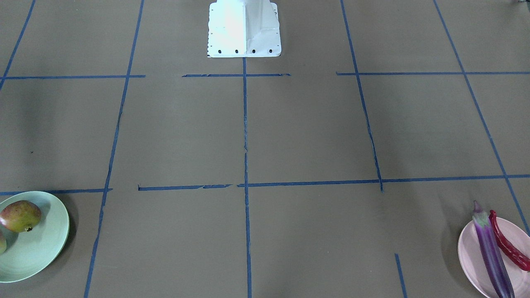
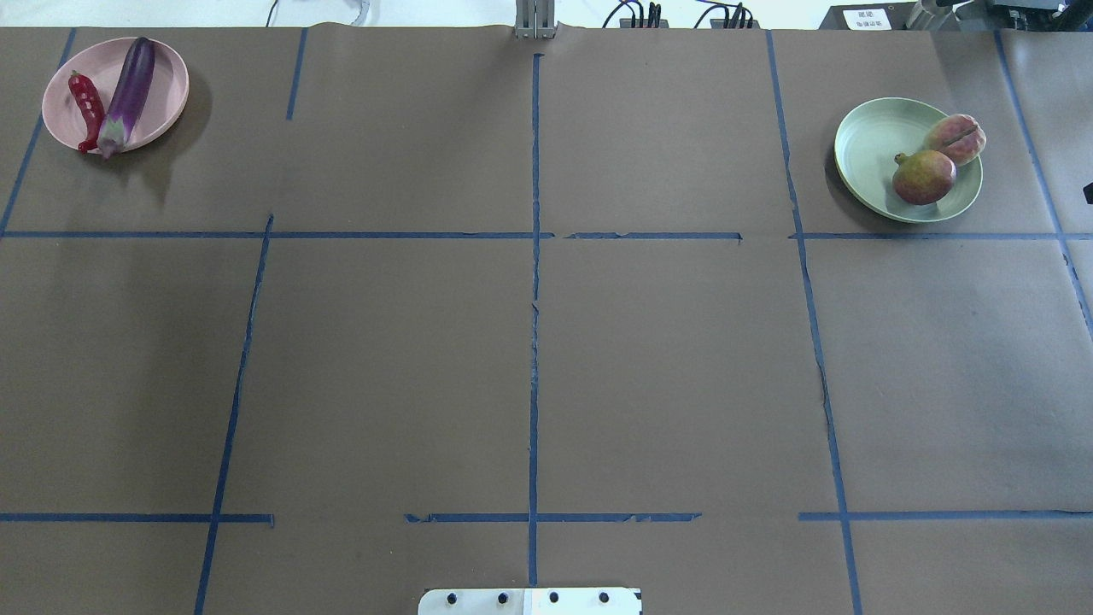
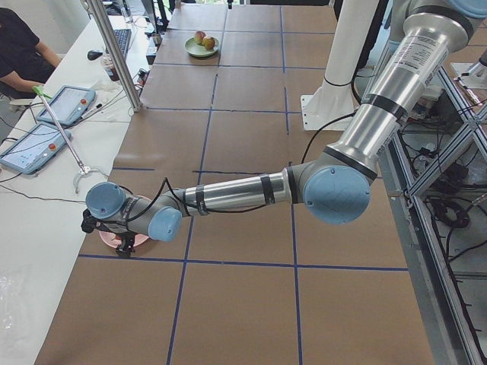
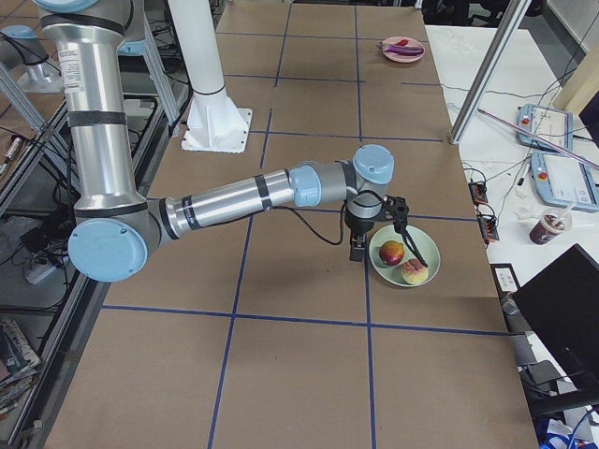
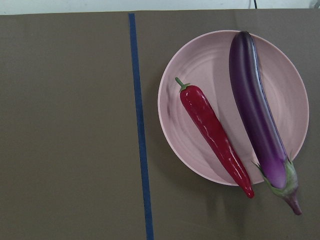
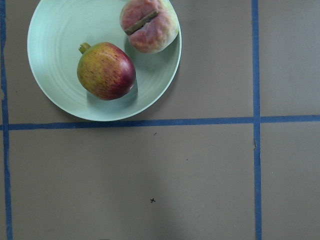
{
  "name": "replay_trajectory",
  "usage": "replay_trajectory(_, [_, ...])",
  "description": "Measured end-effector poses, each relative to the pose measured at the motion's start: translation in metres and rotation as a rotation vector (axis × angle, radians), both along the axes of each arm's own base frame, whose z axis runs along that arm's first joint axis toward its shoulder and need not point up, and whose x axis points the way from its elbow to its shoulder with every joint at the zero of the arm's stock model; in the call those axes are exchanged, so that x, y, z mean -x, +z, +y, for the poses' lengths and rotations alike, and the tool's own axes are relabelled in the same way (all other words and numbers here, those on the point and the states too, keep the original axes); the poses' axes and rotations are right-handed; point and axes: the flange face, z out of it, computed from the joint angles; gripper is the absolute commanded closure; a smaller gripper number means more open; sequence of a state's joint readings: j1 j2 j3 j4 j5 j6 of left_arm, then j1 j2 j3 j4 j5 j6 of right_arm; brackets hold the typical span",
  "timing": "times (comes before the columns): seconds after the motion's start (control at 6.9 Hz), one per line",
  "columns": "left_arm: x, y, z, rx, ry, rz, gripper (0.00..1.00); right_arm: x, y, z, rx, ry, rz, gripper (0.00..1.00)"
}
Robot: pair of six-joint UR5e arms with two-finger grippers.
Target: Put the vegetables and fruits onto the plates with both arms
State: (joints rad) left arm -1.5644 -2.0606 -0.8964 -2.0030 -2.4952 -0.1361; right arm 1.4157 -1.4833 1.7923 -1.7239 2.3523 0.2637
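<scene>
The purple eggplant (image 2: 128, 90) and the red chili pepper (image 2: 85, 109) lie side by side on the pink plate (image 2: 166, 85); the left wrist view shows all three from above: eggplant (image 5: 257, 120), chili (image 5: 212, 132), plate (image 5: 200, 65). The pomegranate-like fruit (image 2: 924, 177) and the yellow-pink fruit (image 2: 955, 138) sit on the green plate (image 2: 871, 141), which also shows in the right wrist view (image 6: 60, 45). My left gripper (image 3: 125, 245) hangs over the pink plate. My right gripper (image 4: 358, 248) hangs beside the green plate (image 4: 426, 248). I cannot tell whether either is open or shut.
The white base block (image 2: 529, 600) stands at the table's near middle edge. Blue tape lines cross the brown table cover. A side table with tablets (image 3: 46, 129), a metal post (image 3: 114, 53) and a seated person (image 3: 19, 46) lie beyond the far edge.
</scene>
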Motion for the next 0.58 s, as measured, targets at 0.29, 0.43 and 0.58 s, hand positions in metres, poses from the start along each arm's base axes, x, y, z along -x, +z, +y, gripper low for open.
replay_trajectory(0.29, [0.008, -0.008, 0.012, 0.043, -0.023, -0.113, 0.00, -0.012, 0.002, 0.003, 0.010, -0.001, -0.008, 0.00])
replay_trajectory(0.43, [0.007, -0.019, 0.039, 0.046, -0.016, -0.182, 0.00, -0.015, 0.005, 0.006, 0.013, -0.002, -0.002, 0.00])
replay_trajectory(0.58, [0.008, -0.029, 0.080, 0.053, -0.003, -0.226, 0.00, -0.017, 0.014, 0.012, 0.019, -0.011, 0.002, 0.00])
